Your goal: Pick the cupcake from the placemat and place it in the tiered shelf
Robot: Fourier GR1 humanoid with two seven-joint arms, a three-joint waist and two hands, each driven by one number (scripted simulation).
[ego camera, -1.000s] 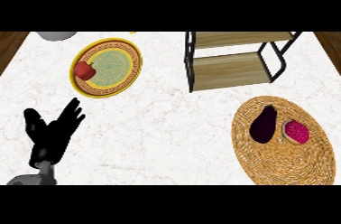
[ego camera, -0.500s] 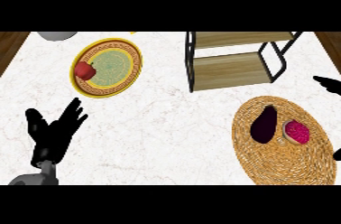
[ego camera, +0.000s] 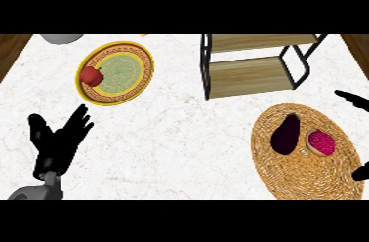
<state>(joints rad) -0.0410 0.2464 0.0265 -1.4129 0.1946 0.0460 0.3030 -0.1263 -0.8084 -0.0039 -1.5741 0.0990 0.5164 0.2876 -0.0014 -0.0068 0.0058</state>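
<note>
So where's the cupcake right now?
In the head view the cupcake sits on the woven placemat at the right, just right of the dark eggplant and below the tiered shelf.

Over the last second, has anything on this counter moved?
The robot's right hand has come into view at the right edge, its black fingers reaching in above the round woven straw placemat. It holds nothing yet. The pink-topped cupcake, the dark purple eggplant, the wooden tiered shelf, the yellow patterned plate and the open left hand stayed put.
</note>
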